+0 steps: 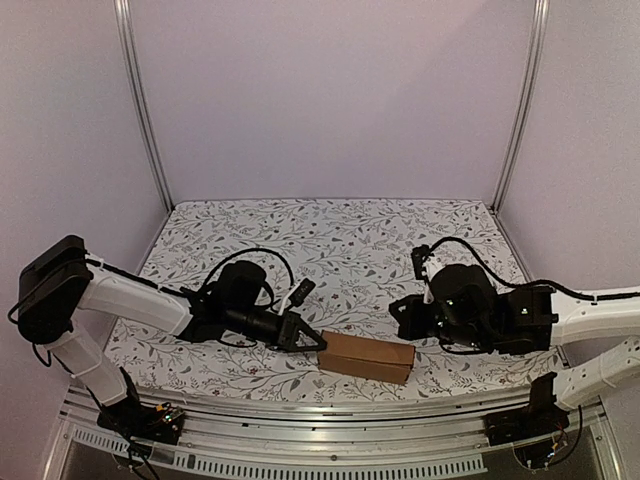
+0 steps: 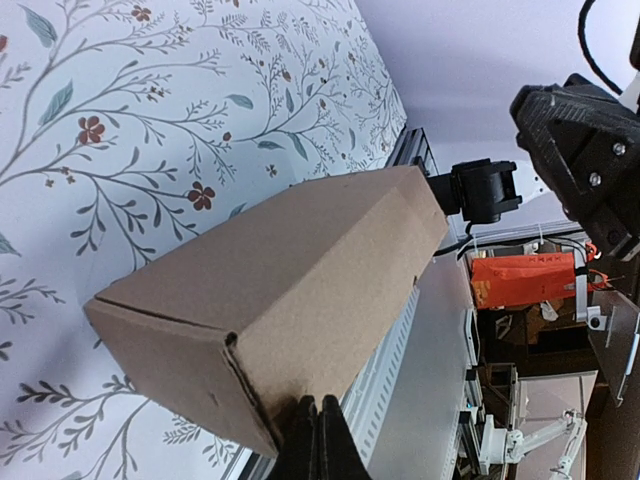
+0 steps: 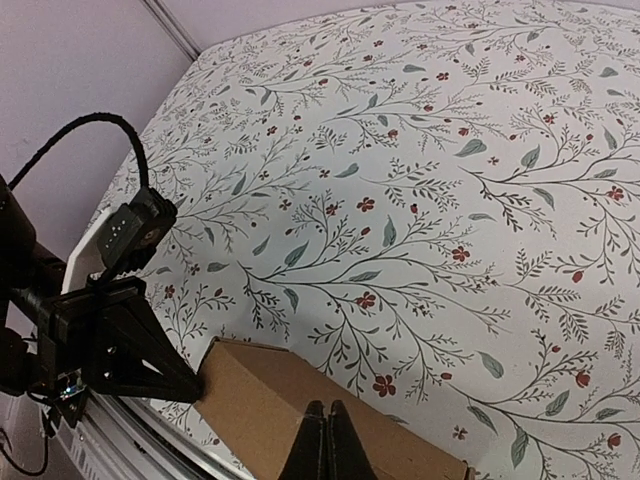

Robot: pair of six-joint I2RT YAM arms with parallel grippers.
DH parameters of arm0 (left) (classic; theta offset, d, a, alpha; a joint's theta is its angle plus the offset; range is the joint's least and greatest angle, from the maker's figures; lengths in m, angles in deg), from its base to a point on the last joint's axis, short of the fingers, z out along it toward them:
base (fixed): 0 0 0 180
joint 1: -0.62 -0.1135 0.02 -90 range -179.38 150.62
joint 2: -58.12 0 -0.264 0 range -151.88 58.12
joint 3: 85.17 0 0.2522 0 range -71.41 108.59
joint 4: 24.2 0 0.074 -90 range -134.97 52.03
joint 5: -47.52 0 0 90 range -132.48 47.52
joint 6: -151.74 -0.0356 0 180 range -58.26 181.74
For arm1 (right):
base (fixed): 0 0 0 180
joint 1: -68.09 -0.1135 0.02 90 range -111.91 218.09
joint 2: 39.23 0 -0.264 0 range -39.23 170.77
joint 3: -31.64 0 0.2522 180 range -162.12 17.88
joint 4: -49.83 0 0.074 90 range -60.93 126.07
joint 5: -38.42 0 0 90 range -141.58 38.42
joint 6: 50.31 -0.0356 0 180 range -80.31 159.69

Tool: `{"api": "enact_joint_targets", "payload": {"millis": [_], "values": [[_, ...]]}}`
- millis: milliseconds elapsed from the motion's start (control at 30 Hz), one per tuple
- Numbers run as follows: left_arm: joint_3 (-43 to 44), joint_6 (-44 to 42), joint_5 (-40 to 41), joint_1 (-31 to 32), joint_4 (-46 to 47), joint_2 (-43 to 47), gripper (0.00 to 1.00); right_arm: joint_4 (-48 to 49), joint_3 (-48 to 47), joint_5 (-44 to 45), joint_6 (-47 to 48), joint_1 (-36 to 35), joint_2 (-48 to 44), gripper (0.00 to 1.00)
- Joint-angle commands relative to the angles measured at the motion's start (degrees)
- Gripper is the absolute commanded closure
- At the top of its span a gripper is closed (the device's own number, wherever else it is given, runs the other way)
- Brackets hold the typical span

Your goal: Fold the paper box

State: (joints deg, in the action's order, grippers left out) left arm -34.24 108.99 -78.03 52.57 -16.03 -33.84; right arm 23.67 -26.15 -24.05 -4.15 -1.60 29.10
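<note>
— Where's the paper box (image 1: 366, 357)?
— It's a closed carton, lying flat near the front edge of the bench (image 1: 350, 240), between the arms.
— The claws?
— The left claw (image 2: 318, 402) is pressed together at the box's left end. The right claw (image 3: 325, 407) is also pressed together, over the box; contact unclear.

No legible text, labels, brands or numbers in any view. paper box (image 1: 366, 357): plain brown faces, no print visible. Table cover (image 1: 340, 240): floral pattern only. Orange part (image 2: 520, 278) off the table edge in the left wrist view: dark marks along its top, too blurred to read.
</note>
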Motion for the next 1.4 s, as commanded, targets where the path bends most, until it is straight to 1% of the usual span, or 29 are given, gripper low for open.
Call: {"api": "enact_joint_targets", "payload": {"millis": [0,167,267,400,633,767,867,1000,1167,1367], "values": [[-2.4,-0.6,3.1,-0.8,-9.1,-2.2,1.00,-0.6,4.9,-15.8,-0.2,4.0,-7.1,1.00],[-1.9,-0.4,2.8,-0.8,-9.0,-2.8,1.00,0.2,10.5,-23.1,-3.3,8.4,-14.4,0.99],[-1.9,-0.3,2.6,-0.9,-9.0,-2.7,1.00,3.5,14.3,-27.9,-5.9,11.0,-17.1,0.99],[-1.9,-0.2,2.3,-0.9,-9.1,-2.6,1.00,11.1,19.7,-35.2,-11.3,13.9,-17.6,1.00],[-1.3,0.1,1.7,-1.0,-9.2,-3.1,1.00,27.2,25.4,-42.4,-17.9,15.4,-13.8,1.00],[-1.2,0.1,1.6,-1.0,-9.4,-2.9,1.00,30.3,27.9,-42.7,-20.5,15.3,-13.7,1.00],[-1.1,0.0,1.7,-1.0,-9.9,-2.8,1.00,30.5,29.9,-42.1,-21.6,15.3,-14.3,1.00],[-1.2,0.1,1.8,-1.0,-10.1,-2.8,1.00,30.5,35.1,-40.1,-22.9,15.3,-13.7,1.00],[-1.0,0.1,1.9,-1.1,-10.1,-3.1,1.00,31.0,39.2,-38.2,-23.0,15.3,-9.3,1.00],[-0.9,0.0,1.9,-1.3,-10.1,-3.2,1.00,30.8,39.5,-36.0,-22.6,15.3,-5.5,1.00]]}}
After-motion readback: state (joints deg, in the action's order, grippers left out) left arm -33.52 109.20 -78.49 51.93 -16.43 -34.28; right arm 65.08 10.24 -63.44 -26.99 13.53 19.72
